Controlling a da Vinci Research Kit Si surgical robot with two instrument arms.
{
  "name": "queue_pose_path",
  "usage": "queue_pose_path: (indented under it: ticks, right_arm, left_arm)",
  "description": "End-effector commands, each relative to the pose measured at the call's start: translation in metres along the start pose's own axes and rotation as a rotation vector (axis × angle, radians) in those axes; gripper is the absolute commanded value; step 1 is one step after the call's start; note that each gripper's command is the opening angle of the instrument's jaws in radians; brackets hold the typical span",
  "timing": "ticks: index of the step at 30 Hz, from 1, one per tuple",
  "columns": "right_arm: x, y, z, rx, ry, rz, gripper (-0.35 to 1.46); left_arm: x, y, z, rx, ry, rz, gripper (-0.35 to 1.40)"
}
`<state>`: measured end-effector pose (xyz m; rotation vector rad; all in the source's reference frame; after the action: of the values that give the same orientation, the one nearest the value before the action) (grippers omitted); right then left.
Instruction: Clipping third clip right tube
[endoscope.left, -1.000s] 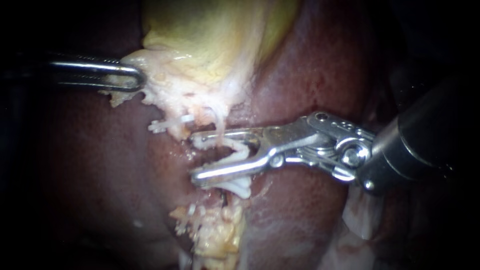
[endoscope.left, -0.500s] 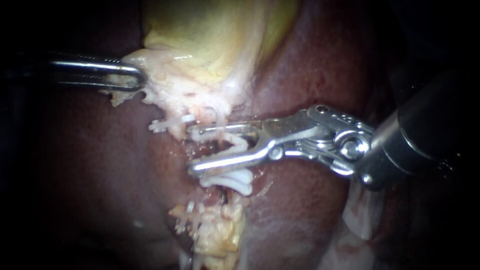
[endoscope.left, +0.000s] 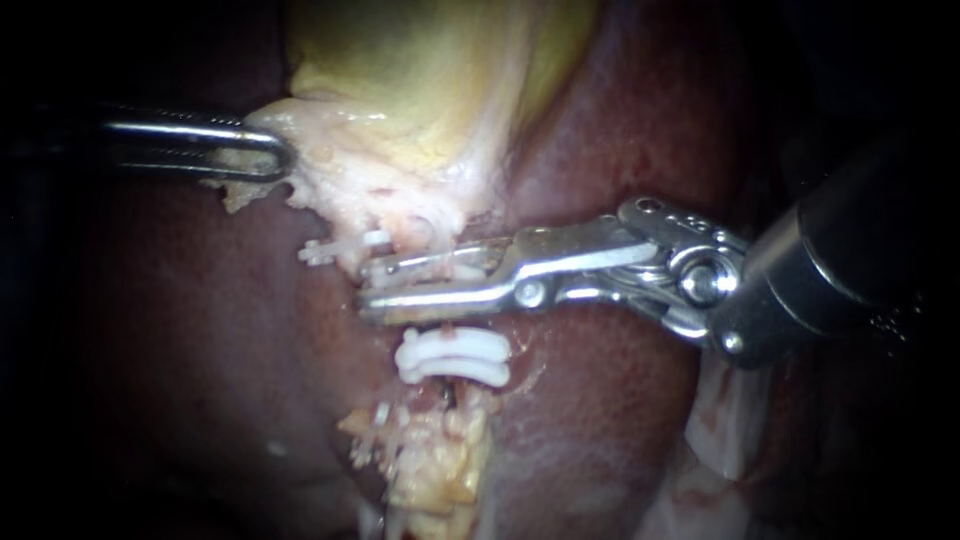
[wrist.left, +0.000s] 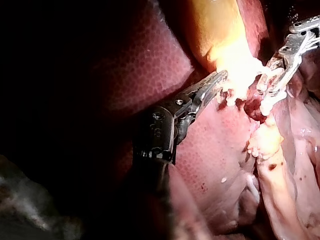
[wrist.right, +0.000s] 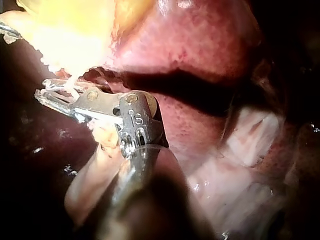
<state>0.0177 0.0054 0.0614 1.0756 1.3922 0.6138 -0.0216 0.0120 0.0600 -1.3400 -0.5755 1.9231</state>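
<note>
- two white clips (endoscope.left: 450, 358) sit side by side across the right tube (endoscope.left: 437, 238), just below the working tip. a separate small clip (endoscope.left: 340, 246) lies on another strand nearer the gallbladder.
- one right instrument (endoscope.left: 368, 288), entering from the right, is closed almost flat. the new clip (endoscope.left: 440, 268) shows white inside it, pressed from both sides around the right tube. the right wrist view (wrist.right: 42, 90) shows the same closed tip at the pale tissue.
- one left instrument (endoscope.left: 283, 155), entering from the left, is closed on the pale lower edge of the gallbladder (endoscope.left: 420, 80) and holds it out to the side. the left wrist view (wrist.left: 222, 77) agrees.
- one liver (endoscope.left: 600, 420), the dark red bed under all of it.
- step in hand, as i judge it: the squeeze of the third clip, at or near full closure. it sits between the seated pair and the gallbladder, close above the pair.
- next move calls for:
  - opening the right instrument squarely and backing out along its own shaft line without dragging the clip;
  - checking that the clip spans the whole tube and has locked;
  - keeping the left instrument's hold steady meanwhile.
</note>
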Motion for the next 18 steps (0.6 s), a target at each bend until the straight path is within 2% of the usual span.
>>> queue_pose_path:
  ticks: [1, 3, 18]
  right_arm:
    - [0.0001, -0.0001, 0.0001, 0.000, 0.002, 0.015, -0.35]
    - [-0.0001, -0.0002, -0.0001, 0.000, 0.001, 0.038, -0.35]
    - [-0.0003, -0.0002, 0.0000, 0.001, 0.000, 0.037, -0.35]
  left_arm:
    - [0.0000, 0.0000, 0.0000, 0.000, 0.000, 0.000, -0.35]
    - [0.0000, 0.0000, 0.0000, 0.000, 0.000, 0.000, -0.35]
    - [0.0000, 0.0000, 0.0000, 0.000, 0.000, 0.000, -0.35]
